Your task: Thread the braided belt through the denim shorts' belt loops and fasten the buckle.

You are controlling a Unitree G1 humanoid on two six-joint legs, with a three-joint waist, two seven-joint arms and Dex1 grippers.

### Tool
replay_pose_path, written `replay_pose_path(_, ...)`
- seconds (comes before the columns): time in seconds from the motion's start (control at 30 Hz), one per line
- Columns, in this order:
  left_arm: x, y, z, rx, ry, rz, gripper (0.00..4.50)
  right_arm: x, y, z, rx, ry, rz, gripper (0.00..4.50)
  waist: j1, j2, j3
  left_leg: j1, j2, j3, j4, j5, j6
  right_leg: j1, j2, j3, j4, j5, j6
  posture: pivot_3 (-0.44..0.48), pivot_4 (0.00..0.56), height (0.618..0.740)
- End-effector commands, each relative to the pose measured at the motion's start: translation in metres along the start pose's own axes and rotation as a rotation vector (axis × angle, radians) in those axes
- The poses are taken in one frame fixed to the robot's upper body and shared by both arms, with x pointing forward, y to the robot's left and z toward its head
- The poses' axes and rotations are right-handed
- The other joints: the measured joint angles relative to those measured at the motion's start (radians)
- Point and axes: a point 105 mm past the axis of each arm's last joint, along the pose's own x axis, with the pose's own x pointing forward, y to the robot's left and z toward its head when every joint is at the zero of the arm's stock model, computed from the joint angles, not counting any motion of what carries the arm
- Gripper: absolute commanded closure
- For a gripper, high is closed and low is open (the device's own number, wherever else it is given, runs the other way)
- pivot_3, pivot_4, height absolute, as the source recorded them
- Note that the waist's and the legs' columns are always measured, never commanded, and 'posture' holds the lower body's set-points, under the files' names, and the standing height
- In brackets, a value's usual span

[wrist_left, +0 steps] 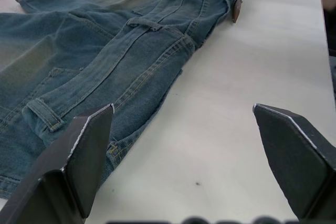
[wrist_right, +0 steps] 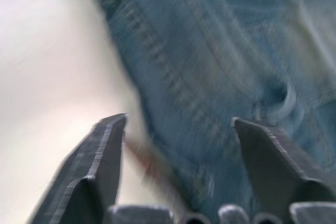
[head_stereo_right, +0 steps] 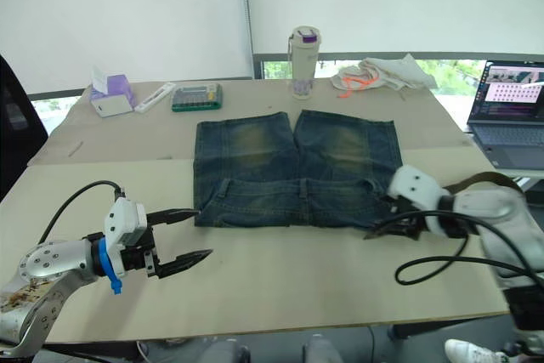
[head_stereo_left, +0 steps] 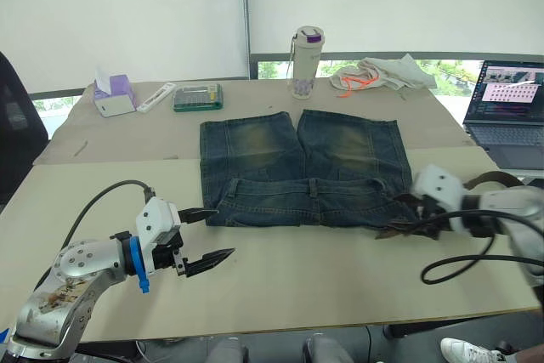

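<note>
We see the denim shorts (head_stereo_left: 299, 167) lying flat on the desk (head_stereo_left: 306, 278), waistband toward the robot, legs pointing away. No belt runs along the waistband, so threading has barely begun, if at all. The belt loops (wrist_left: 44, 116) look empty in the left wrist view. The braided belt (head_stereo_left: 406, 227) sits at the right end of the waistband, by the right gripper (head_stereo_right: 395, 225), with more strap arching back over that arm. We judge its tip is at the first loop (cannot tell if it is in). The right gripper's fingers stand well apart in its wrist view, with a brown blur between them; we cannot tell if they touch it. The left gripper (head_stereo_left: 204, 239) hovers wide open and holds nothing, near the left waistband corner. We cannot make out the buckle. Left to do: every loop, then fastening.
</note>
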Motion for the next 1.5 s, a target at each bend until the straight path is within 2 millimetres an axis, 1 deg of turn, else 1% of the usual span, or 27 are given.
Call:
replay_pose_path(0.03,0.004,-0.004,0.007,0.03,-0.012,-0.023,0.0,-0.007,-0.009,-0.014,-0.005,0.049,-0.046,1.0,-0.003,0.0,0.0,0.0,0.0,0.001,0.0,0.0,0.0,0.0,0.0,0.0,0.0,0.0,0.0,0.0,0.15,0.74)
replay_pose_path(0.2,0.005,-0.005,0.007,0.037,-0.016,-0.036,0.0,-0.001,-0.016,-0.041,-0.014,0.155,-0.088,1.0,-0.006,0.0,0.0,0.0,-0.001,0.003,0.0,0.0,0.0,-0.001,0.001,0.001,0.0,0.0,0.0,0.0,0.15,0.74)
replay_pose_path(0.3,0.006,-0.005,0.008,0.04,-0.018,-0.038,0.0,0.006,-0.016,-0.043,-0.03,0.147,-0.085,1.0,-0.004,0.001,0.0,0.0,-0.001,0.003,0.0,0.0,0.0,-0.001,0.001,0.002,0.0,0.0,0.0,0.0,0.15,0.74)
replay_pose_path(0.33,0.006,-0.005,0.008,0.041,-0.019,-0.039,0.0,0.007,-0.017,-0.043,-0.04,0.148,-0.089,1.24,-0.004,0.001,0.0,0.0,-0.001,0.003,0.0,0.0,0.0,-0.001,0.001,0.002,0.0,0.0,0.0,0.0,0.15,0.74)
replay_pose_path(0.43,0.008,-0.005,0.008,0.045,-0.025,-0.046,0.0,0.009,-0.018,-0.044,-0.077,0.158,-0.081,2.17,-0.004,0.001,0.0,0.0,-0.001,0.003,0.0,0.0,0.0,-0.001,0.001,0.002,0.001,0.0,0.0,0.0,0.15,0.74)
replay_pose_path(0.53,0.011,-0.005,0.009,0.048,-0.031,-0.053,0.0,0.008,-0.017,-0.043,-0.096,0.153,-0.067,3.22,-0.001,0.001,0.0,0.0,-0.001,0.003,0.0,0.0,0.0,-0.001,0.001,0.002,0.0,0.0,0.0,0.0,0.15,0.74)
replay_pose_path(0.63,0.018,-0.007,0.01,0.043,-0.053,-0.071,0.0,0.002,-0.018,-0.038,-0.123,0.148,-0.059,4.35,0.0,0.001,0.0,0.0,-0.001,0.003,0.0,0.0,0.0,-0.001,0.001,0.002,0.0,0.0,0.0,0.0,0.15,0.74)
replay_pose_path(0.67,0.02,-0.008,0.011,0.035,-0.062,-0.076,0.0,0.0,-0.018,-0.036,-0.131,0.146,-0.054,4.44,0.0,0.001,0.0,0.0,-0.001,0.003,0.001,0.0,0.0,-0.001,0.001,0.002,0.0,0.0,0.0,0.0,0.15,0.74)
replay_pose_path(0.73,0.024,-0.009,0.011,0.015,-0.074,-0.088,0.0,-0.003,-0.015,-0.028,-0.139,0.123,-0.031,4.44,0.0,0.001,0.0,0.0,-0.001,0.003,0.001,0.0,0.0,0.0,0.001,0.002,0.001,0.0,0.0,0.0,0.15,0.74)
replay_pose_path(0.77,0.028,-0.011,0.012,0.003,-0.084,-0.102,0.0,-0.005,-0.012,-0.02,-0.138,0.1,-0.007,4.44,-0.001,0.001,0.0,0.0,-0.001,0.003,0.001,0.0,0.0,0.0,0.001,0.002,0.001,0.0,0.0,0.0,0.15,0.74)
replay_pose_path(0.87,0.044,-0.016,0.017,-0.041,-0.144,-0.149,0.0,-0.007,0.006,0.008,-0.137,0.009,0.101,4.44,-0.001,0.002,0.0,0.0,-0.001,0.002,0.001,0.0,0.0,0.0,0.001,0.002,0.001,0.0,0.0,0.0,0.15,0.74)
replay_pose_path(0.97,0.062,-0.018,0.022,-0.136,-0.191,-0.197,0.0,-0.002,0.023,0.038,-0.126,-0.092,0.182,4.44,-0.001,0.002,0.0,0.0,-0.001,0.002,0.002,0.0,0.0,0.0,0.002,0.002,0.001,0.0,0.001,0.0,0.15,0.74)
replay_pose_path(1.03,0.074,-0.03,0.023,-0.198,-0.199,-0.317,0.0,0.005,0.041,0.06,-0.117,-0.178,0.278,4.44,-0.003,0.002,0.0,-0.001,-0.001,0.001,0.003,0.0,0.001,0.0,0.002,0.002,0.002,0.0,0.001,0.0,0.15,0.74)
replay_pose_path(1.1,0.084,-0.036,0.028,-0.227,-0.22,-0.405,0.0,0.009,0.053,0.073,-0.118,-0.224,0.353,4.44,-0.002,0.002,0.0,-0.001,-0.002,0.001,0.003,0.0,0.001,0.0,0.002,0.002,0.002,0.0,0.001,0.0,0.15,0.74)
replay_pose_path(1.23,0.104,-0.036,0.041,-0.236,-0.261,-0.483,0.0,0.017,0.06,0.091,-0.118,-0.282,0.414,4.44,0.001,0.002,0.0,-0.001,-0.002,0.0,0.005,-0.001,0.001,0.0,0.002,0.001,0.002,0.0,0.001,0.0,0.15,0.74)
replay_pose_path(1.3,0.115,-0.031,0.05,-0.242,-0.302,-0.492,0.0,0.021,0.063,0.099,-0.122,-0.314,0.439,4.44,0.003,0.002,0.0,-0.002,-0.002,0.0,0.006,-0.001,0.001,0.0,0.002,0.001,0.002,0.001,0.001,0.0,0.15,0.74)
replay_pose_path(1.4,0.123,-0.031,0.059,-0.247,-0.331,-0.515,0.0,0.024,0.065,0.1,-0.122,-0.31,0.449,4.44,0.002,0.002,0.0,-0.003,-0.003,-0.001,0.007,-0.001,0.001,0.0,0.002,0.0,0.001,0.001,0.002,0.0,0.15,0.74)
replay_pose_path(1.47,0.126,-0.037,0.063,-0.247,-0.342,-0.548,0.56,0.026,0.064,0.1,-0.121,-0.305,0.446,4.5,0.001,0.002,0.0,-0.003,-0.003,-0.001,0.007,-0.001,0.002,0.0,0.002,0.0,0.001,0.001,0.002,0.0,0.15,0.74)
replay_pose_path(1.5,0.126,-0.04,0.063,-0.247,-0.345,-0.566,0.77,0.028,0.064,0.099,-0.122,-0.304,0.442,4.5,0.001,0.002,0.0,-0.003,-0.003,-0.001,0.007,-0.001,0.002,-0.001,0.002,0.0,0.001,0.001,0.001,0.0,0.15,0.74)
